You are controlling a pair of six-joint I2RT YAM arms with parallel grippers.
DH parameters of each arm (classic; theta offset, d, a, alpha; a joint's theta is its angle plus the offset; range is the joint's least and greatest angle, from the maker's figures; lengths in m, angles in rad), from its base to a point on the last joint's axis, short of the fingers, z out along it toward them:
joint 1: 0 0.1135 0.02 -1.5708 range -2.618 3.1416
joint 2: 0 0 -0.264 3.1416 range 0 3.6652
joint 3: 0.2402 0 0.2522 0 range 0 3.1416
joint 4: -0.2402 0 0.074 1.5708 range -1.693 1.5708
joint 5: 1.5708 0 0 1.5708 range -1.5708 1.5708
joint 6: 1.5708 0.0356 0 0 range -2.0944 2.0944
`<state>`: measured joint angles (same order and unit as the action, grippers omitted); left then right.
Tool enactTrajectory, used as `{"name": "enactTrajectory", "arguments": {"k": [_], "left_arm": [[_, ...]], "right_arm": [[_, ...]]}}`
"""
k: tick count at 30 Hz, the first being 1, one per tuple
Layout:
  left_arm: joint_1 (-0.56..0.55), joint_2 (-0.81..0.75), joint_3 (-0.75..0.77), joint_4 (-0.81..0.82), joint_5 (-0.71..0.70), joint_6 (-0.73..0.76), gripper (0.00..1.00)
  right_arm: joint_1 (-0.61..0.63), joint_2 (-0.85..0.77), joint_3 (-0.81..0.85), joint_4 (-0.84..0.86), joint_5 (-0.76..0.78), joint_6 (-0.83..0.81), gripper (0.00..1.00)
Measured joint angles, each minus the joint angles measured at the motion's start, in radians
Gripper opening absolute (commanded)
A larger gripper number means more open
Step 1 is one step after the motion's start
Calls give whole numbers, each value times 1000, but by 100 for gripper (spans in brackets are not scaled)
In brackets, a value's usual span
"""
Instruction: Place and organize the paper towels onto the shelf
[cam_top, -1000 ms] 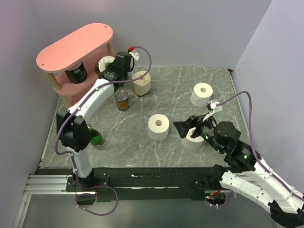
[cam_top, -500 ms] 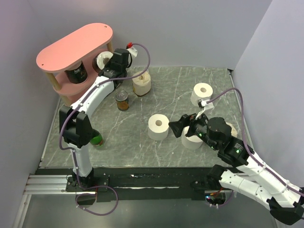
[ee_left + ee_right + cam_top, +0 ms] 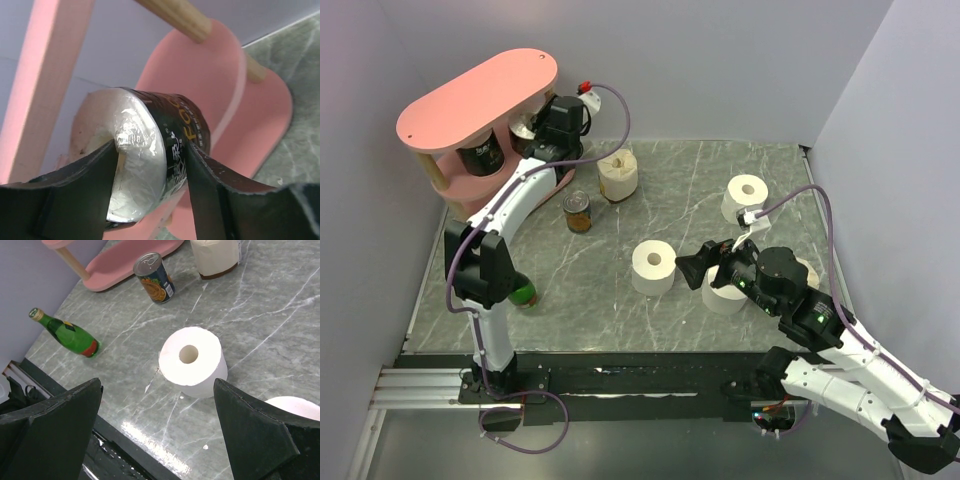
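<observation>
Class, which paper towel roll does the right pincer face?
The mid-table roll, facing the open right pincer; another roll sits under that arm, the far roll to its side.

Far-left corner of surface [image 3: 700,180]: shelf [image 3: 470,95], top board overhanging the middle tier. Left claw [image 3: 152,150] sits in between the boards. Way ahead blocked by white roll [image 3: 135,170] in dark wrapper [image 3: 187,135], close between its fingers; wooden post [image 3: 175,15] close by. By shelf foot: tin [image 3: 578,212], cream roll [image 3: 618,174]. Green bottle [image 3: 523,293] near left edge. Right claw [image 3: 157,385] spread wide; bare marble all round central roll [image 3: 191,361]. Far-right roll [image 3: 745,198] stands apart, open approach.
</observation>
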<state>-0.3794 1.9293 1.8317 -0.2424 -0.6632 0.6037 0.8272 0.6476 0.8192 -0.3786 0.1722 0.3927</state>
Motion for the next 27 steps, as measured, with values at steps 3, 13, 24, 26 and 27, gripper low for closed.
{"name": "enactTrajectory", "arguments": {"k": [3, 13, 24, 26, 27], "left_arm": [[6, 0, 0, 20, -17, 15, 62], [-9, 0, 14, 33, -64, 33, 67], [-61, -14, -6, 8, -66, 11, 58], [-67, -32, -38, -8, -66, -2, 55], [-69, -40, -54, -18, -66, -8, 53]], "right_arm": [[0, 0, 0, 1, 0, -3, 100], [0, -4, 30, -3, 19, -25, 99], [0, -34, 36, -6, 25, -25, 100], [0, -42, 37, -6, 23, -24, 100], [0, -46, 37, -6, 21, -24, 99]]}}
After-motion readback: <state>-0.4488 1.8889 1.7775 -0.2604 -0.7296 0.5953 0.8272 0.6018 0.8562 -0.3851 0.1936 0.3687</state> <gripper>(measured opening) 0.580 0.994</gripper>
